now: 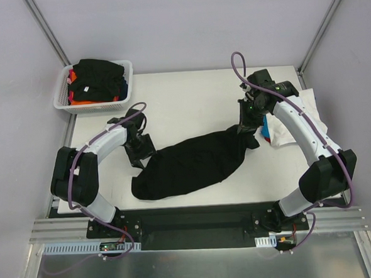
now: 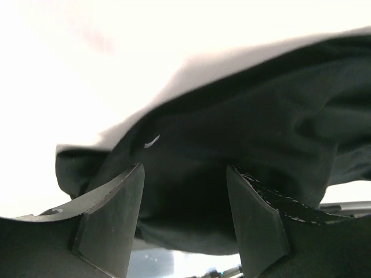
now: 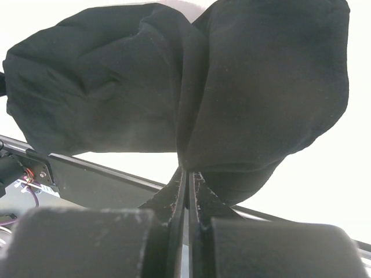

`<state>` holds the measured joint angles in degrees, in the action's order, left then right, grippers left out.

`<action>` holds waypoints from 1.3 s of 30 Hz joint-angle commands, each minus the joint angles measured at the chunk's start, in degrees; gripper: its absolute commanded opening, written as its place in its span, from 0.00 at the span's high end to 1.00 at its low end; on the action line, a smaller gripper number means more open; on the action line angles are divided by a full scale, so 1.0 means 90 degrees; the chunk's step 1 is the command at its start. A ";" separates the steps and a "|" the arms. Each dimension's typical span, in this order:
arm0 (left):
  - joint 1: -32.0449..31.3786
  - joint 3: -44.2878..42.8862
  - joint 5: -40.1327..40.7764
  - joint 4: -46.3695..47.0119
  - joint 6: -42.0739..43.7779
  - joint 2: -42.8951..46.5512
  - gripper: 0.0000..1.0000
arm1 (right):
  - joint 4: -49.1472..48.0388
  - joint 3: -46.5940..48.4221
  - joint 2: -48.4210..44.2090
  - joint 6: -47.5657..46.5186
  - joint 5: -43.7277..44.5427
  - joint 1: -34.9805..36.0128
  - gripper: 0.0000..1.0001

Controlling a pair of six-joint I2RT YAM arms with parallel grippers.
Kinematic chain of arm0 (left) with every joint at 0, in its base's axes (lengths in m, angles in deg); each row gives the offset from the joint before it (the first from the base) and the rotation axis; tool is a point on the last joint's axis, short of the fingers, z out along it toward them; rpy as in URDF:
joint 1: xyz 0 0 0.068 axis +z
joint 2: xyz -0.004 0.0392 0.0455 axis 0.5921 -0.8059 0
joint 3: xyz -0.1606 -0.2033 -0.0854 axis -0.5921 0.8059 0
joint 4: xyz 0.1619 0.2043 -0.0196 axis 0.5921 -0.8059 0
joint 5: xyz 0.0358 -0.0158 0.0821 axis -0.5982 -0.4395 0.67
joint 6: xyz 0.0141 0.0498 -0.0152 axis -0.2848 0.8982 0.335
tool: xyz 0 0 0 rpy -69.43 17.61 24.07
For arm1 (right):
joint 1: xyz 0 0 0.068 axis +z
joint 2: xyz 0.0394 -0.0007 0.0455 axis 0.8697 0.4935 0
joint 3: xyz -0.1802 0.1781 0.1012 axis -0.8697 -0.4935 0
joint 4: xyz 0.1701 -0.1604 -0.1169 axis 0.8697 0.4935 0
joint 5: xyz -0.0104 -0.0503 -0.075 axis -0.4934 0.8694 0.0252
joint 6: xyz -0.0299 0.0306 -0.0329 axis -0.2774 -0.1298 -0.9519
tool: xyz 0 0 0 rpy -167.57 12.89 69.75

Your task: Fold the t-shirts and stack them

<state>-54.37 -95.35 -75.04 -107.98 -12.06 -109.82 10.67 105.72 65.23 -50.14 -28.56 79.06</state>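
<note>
Black t-shirt (image 1: 187, 167) — bunched across table (image 1: 189, 94); limp, light, drapes freely. Right end effector (image 3: 186, 176) pinches its right end; left end effector (image 2: 184, 174) jaws apart, empty. Likely best hold — hem corners.

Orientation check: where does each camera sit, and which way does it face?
Top external: above and behind the robot, looking down on the table; left arm and right arm show, black t-shirt between them.
Left wrist: on the left arm, looking past the open left gripper at the shirt.
Right wrist: behind the right gripper, shut on bunched cloth.
All three share that shirt.
</note>
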 commanded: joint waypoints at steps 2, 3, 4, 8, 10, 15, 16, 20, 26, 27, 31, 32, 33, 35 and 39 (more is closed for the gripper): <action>0.0083 0.0123 0.0068 0.0661 0.0242 -0.0140 0.42 | 0.0166 0.0104 -0.0191 -0.0040 0.0007 0.0029 0.99; 0.0180 0.0172 0.0009 0.0759 0.0242 -0.0208 0.42 | 0.0166 0.0084 -0.0201 -0.0040 0.0017 0.0029 0.99; 0.0191 0.0249 -0.0030 0.0847 0.0242 -0.0247 0.42 | 0.0166 0.0074 -0.0220 -0.0040 0.0036 0.0029 0.99; 0.0210 0.0270 -0.0302 0.1170 0.0320 -0.0413 0.44 | 0.0157 0.0016 -0.0240 -0.0040 0.0036 0.0039 0.99; 0.0220 0.0299 -0.0401 0.1365 0.0369 -0.0433 0.46 | 0.0166 0.0025 -0.0230 -0.0039 0.0046 0.0029 0.99; 0.0210 0.0309 -0.0567 0.1610 0.0496 -0.0452 1.00 | 0.0137 -0.0043 -0.0250 -0.0020 0.0027 0.0029 0.99; 0.0220 0.0299 -0.0567 0.1620 0.0506 -0.0453 1.00 | 0.0127 -0.0053 -0.0240 -0.0001 0.0027 0.0029 0.99; 0.0210 0.0280 -0.0665 0.1610 0.0506 -0.0287 1.00 | 0.0127 -0.0023 -0.0201 -0.0001 0.0007 0.0029 0.99; 0.0210 -0.0733 -0.0042 0.0958 0.0408 0.0776 1.00 | 0.0108 -0.0043 -0.0104 -0.0040 -0.0022 0.0039 0.99; 0.0230 -0.1046 0.0134 0.0830 0.0418 0.0816 1.00 | 0.0079 -0.0062 -0.0084 -0.0040 -0.0061 0.0029 0.99; 0.0424 -0.3297 0.0351 0.0390 0.0379 0.0476 1.00 | -0.0029 -0.0121 0.0043 0.0000 -0.0227 0.0059 0.99; 0.0464 -0.3672 0.0225 0.0322 0.0379 0.0175 1.00 | -0.0039 -0.0102 0.0091 0.0000 -0.0237 0.0068 0.99; 0.0493 -0.3995 0.0185 0.0234 0.0398 0.0008 1.00 | -0.0048 -0.0072 0.0121 0.0000 -0.0247 0.0107 0.99; 0.0542 -0.4680 0.0087 0.0155 0.0486 -0.0353 0.99 | -0.0058 0.0006 0.0219 -0.0039 -0.0247 0.0136 0.99; 0.0825 -0.4672 -0.0476 0.0096 0.0487 -0.1496 1.00 | -0.0058 0.0084 0.0277 -0.0040 -0.0257 0.0166 0.99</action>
<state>-49.28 -139.02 -74.84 -101.86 -8.23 -113.05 10.17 104.85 67.57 -50.21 -29.66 80.00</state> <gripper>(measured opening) 0.012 0.019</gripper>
